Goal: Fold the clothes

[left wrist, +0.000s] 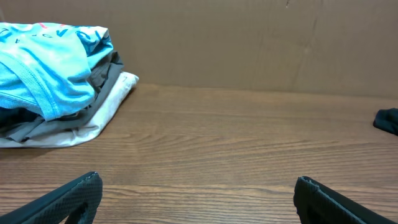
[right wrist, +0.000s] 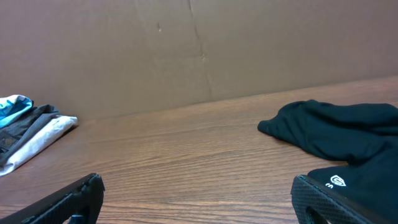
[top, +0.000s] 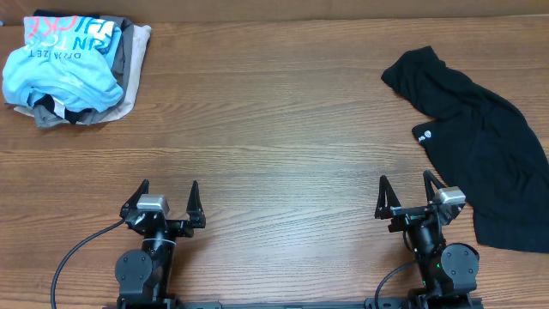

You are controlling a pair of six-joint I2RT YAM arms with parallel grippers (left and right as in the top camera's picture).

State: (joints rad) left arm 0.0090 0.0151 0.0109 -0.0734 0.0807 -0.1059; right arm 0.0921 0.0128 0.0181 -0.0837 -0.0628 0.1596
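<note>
A crumpled black garment (top: pixel 480 154) with a small white logo lies unfolded at the right of the table; it also shows in the right wrist view (right wrist: pixel 342 137). A pile of clothes (top: pixel 73 69), light blue on top over grey and cream pieces, sits at the far left, and shows in the left wrist view (left wrist: pixel 56 81). My left gripper (top: pixel 168 196) is open and empty near the front edge, its fingertips far apart (left wrist: pixel 196 186). My right gripper (top: pixel 403 190) is open and empty, just left of the black garment's lower part (right wrist: pixel 196 186).
The wooden table (top: pixel 274 129) stretches between the pile and the black garment. A brown cardboard wall (left wrist: pixel 249 37) stands along the far edge. A black cable (top: pixel 73 257) runs from the left gripper.
</note>
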